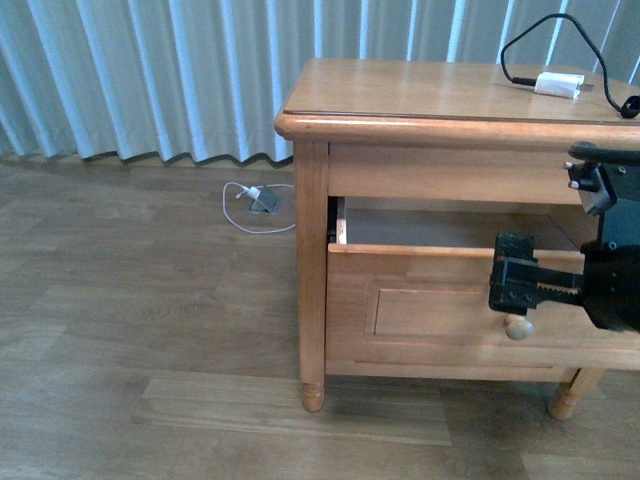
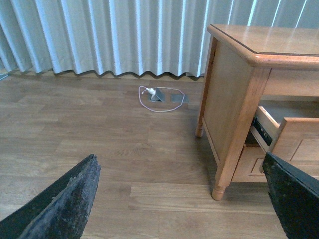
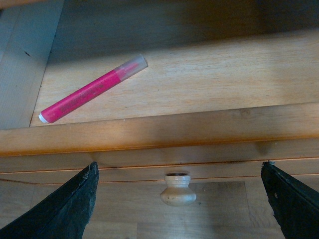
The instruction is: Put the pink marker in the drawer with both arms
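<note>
The pink marker [image 3: 92,90] lies flat inside the drawer [image 3: 164,129] on its pale wood floor, slanted, close to one side wall. My right gripper [image 3: 179,199] hangs open above the drawer's front edge, its fingers wide on either side of the round knob [image 3: 178,189] and holding nothing. From the front, the drawer [image 1: 420,310] stands pulled out and my right gripper [image 1: 512,272] sits just above the knob [image 1: 518,326]. My left gripper [image 2: 179,199] is open over bare floor, well off to the side of the nightstand [image 2: 239,94]. The front view does not show the marker.
A white charger block [image 1: 558,84] with a black cable rests on the nightstand top [image 1: 420,90]. A floor socket with a white cable [image 1: 262,200] lies near the curtain [image 1: 150,70]. Wooden floor [image 1: 150,350] spreads out left of the nightstand.
</note>
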`<control>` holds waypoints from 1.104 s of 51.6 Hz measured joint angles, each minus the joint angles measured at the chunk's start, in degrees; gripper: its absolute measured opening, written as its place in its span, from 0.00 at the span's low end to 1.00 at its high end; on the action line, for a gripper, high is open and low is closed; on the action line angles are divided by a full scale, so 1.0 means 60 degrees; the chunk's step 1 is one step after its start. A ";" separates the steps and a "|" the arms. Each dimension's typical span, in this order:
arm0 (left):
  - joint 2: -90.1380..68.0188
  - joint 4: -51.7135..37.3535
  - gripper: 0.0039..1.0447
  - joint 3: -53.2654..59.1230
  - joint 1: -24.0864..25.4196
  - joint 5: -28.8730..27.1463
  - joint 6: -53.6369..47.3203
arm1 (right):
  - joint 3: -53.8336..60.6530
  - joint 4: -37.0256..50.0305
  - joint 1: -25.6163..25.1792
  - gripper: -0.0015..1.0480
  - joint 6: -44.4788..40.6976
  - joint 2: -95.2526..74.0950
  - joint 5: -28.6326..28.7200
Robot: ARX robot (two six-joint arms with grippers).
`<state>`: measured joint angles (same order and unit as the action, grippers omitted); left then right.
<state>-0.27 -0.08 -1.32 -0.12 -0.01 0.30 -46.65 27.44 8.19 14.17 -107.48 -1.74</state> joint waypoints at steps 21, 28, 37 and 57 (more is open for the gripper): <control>0.0000 0.0000 0.95 0.0000 0.0000 0.0000 0.0000 | -0.2124 0.0882 0.0091 0.92 0.0182 -0.1869 -0.0419; 0.0000 0.0000 0.95 0.0000 0.0000 0.0000 0.0000 | -0.2860 0.0841 0.0091 0.92 0.0248 -0.2441 -0.0568; 0.0004 0.0000 0.95 0.0000 0.0000 0.0000 0.0000 | -0.3180 0.0787 0.0091 0.92 0.0251 -0.2652 -0.0641; 0.0000 0.0000 0.95 0.0000 0.0000 0.0000 0.0000 | -0.3381 0.0554 0.0004 0.92 -0.0087 -0.2728 -0.0663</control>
<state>-0.27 -0.08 -1.32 -0.12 -0.01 0.30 -66.94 30.76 8.21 13.65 -123.85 -5.72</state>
